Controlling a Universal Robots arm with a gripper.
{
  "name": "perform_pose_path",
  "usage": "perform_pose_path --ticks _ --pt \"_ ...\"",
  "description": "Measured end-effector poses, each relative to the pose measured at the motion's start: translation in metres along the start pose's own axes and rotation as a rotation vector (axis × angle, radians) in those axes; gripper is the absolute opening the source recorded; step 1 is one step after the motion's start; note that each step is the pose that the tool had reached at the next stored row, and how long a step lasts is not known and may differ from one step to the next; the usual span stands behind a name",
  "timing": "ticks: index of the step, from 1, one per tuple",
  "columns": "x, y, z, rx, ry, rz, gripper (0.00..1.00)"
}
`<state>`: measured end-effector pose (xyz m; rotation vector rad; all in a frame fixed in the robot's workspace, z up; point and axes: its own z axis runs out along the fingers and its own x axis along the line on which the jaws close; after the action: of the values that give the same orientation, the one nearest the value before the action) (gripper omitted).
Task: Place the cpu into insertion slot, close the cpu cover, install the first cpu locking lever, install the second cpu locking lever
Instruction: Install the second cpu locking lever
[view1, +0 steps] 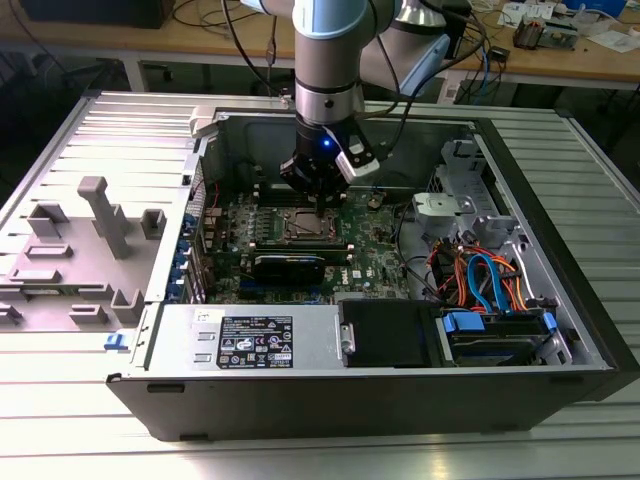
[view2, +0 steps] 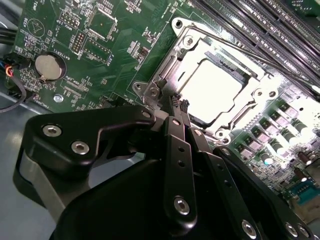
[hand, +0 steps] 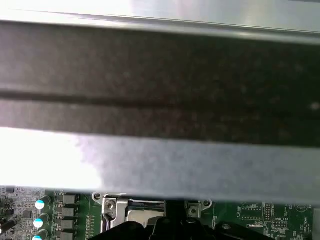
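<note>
— Hovering inside the open computer case (view1: 560, 300), the gripper (view2: 179, 102) is pointing its tip at the socket's edge; it is clenched on nothing.
— And the cpu (view2: 216, 82)?
— It is sitting in the socket, glaring bright, framed by the closed cpu cover (view2: 167, 65).
— Any writing?
— White lettering on the motherboard (view2: 115, 40) and a label on the power supply (view1: 255, 342) are showing, too small to read.
</note>
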<state>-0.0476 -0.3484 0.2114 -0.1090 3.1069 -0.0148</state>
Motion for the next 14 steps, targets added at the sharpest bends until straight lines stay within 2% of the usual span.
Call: perform_pose_path --ticks 4,6,7,8,11,14 --pt "-0.0033 -0.0004 0.0000 0.0003 0.0001 0.000 0.11" --pt "-0.0038 -0.0019 -0.0025 0.0001 0.0000 0.000 0.11" --pt "-0.0033 -0.0085 -0.0032 0.0004 0.0002 0.000 0.11" --pt "-0.0021 -0.0264 -0.0030 0.0002 0.0000 0.000 0.11" --pt "-0.0020 -0.0290 -0.0074 0.0002 0.0013 0.000 0.11" --pt "-0.0022 -0.0298 -0.0129 -0.0003 0.0072 0.000 0.11"
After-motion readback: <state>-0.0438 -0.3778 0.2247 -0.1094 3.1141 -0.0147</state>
